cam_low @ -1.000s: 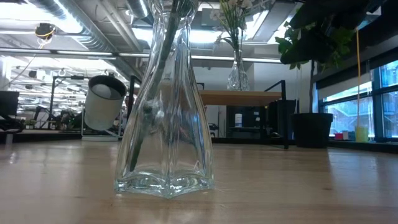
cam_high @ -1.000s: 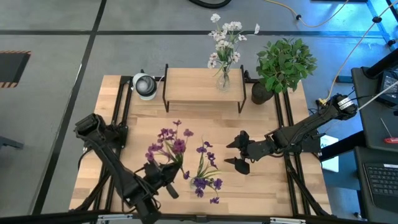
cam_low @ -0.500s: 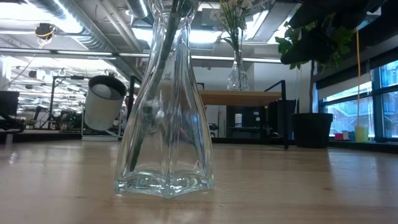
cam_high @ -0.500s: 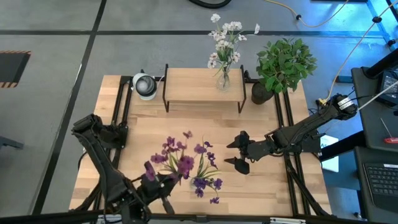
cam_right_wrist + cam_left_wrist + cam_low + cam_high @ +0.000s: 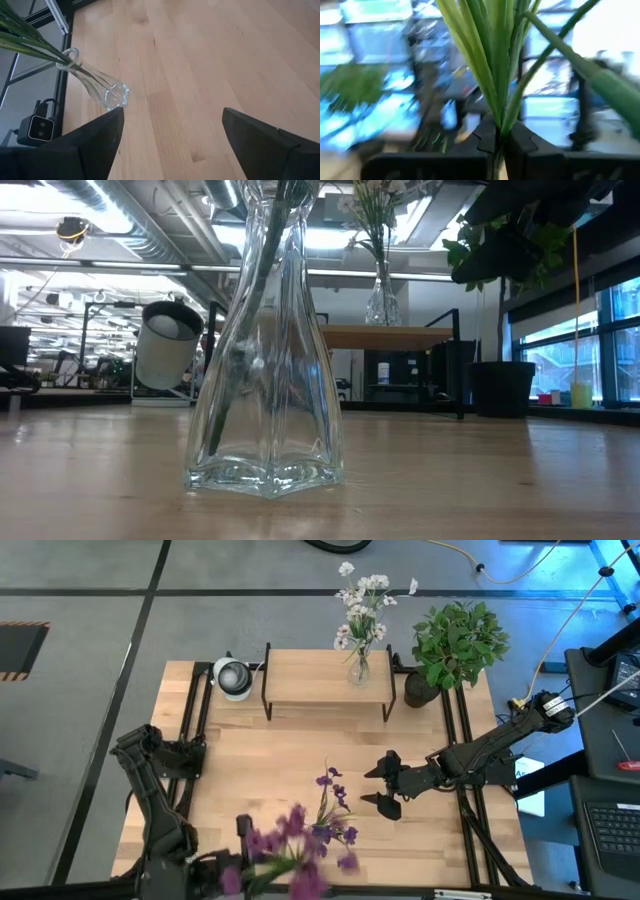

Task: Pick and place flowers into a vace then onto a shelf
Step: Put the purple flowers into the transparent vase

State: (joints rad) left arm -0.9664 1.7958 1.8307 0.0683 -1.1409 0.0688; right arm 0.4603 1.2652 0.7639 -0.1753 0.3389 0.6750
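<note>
Purple-blossomed green stems (image 5: 290, 850) are riding in the left gripper (image 5: 497, 142), pinched tight near the table's front edge, presumably heading vase-ward, while the right gripper (image 5: 378, 785) is waiting wide open.

- No readable text, labels, brand names, numbers or signs appeared in any of the four camera views at this moment.

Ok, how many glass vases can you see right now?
2. One vase stands on the shelf holding white blossoms; the other vase stands on the table near its front edge with purple stems in it. No others show.
</note>
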